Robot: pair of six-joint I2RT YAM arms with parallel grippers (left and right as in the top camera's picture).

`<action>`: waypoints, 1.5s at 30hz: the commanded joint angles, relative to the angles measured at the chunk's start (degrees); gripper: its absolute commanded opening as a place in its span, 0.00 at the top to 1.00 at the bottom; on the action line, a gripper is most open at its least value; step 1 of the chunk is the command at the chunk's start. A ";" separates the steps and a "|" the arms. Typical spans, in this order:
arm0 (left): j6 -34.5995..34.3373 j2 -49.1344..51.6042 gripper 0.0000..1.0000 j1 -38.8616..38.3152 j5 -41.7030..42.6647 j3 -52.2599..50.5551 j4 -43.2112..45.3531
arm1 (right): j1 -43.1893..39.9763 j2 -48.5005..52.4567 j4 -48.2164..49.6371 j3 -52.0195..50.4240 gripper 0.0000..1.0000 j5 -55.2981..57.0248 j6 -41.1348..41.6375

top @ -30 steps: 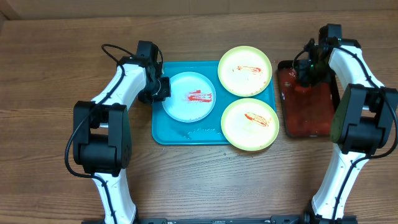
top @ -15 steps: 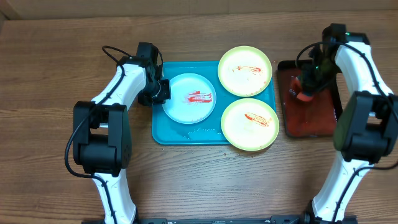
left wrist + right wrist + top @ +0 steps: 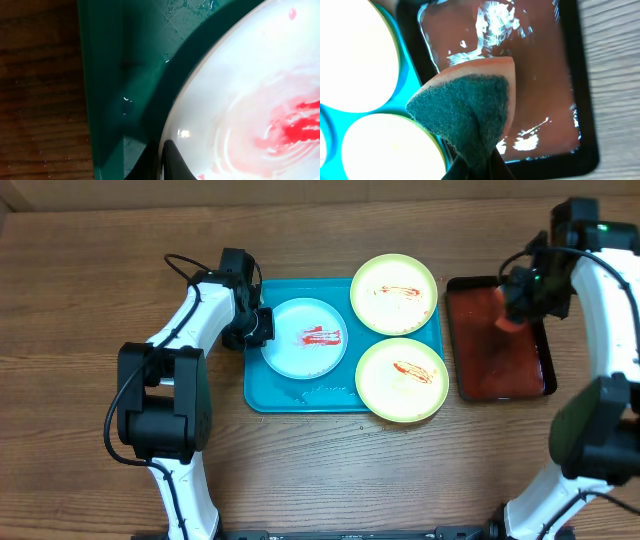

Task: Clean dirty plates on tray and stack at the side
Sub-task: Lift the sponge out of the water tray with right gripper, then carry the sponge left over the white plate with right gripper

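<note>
The turquoise tray (image 3: 270,395) holds three plates with red smears: a pale blue-white plate (image 3: 300,350) at the left, a yellow-green plate (image 3: 393,310) at the back right, and another yellow-green plate (image 3: 400,395) at the front right. My left gripper (image 3: 259,326) is shut on the left rim of the blue-white plate (image 3: 240,100), which lies on the tray (image 3: 105,75). My right gripper (image 3: 512,315) is shut on a sponge (image 3: 470,110), orange with a dark green scouring face, held above the dark red tray (image 3: 500,360).
The dark red, black-rimmed tray (image 3: 540,75) is wet and stands right of the turquoise tray. Both yellow-green plates (image 3: 350,55) show at the left of the right wrist view. Bare wooden table lies around both trays.
My right arm lifted the sponge off the dark red tray and moved right and up. The left gripper and the plates have not moved.
</note>
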 commanded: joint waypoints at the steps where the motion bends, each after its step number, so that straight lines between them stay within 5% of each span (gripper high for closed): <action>1: 0.17 0.81 0.96 -0.48 -0.85 -0.83 -0.83 | -0.39 -4.70 -0.22 1.86 0.96 0.66 2.49; 15: -0.22 0.81 0.96 -0.48 -0.87 -0.83 -0.81 | 0.00 -5.16 1.36 -0.85 0.96 11.54 7.23; 30: -0.20 0.81 0.96 -0.48 -0.85 -0.83 -0.81 | 0.98 -5.16 3.74 -6.93 0.96 2.36 4.61; 45: -0.20 0.81 0.96 -0.48 -0.83 -0.83 -0.81 | 26.97 -4.20 9.64 3.85 0.96 -6.03 11.37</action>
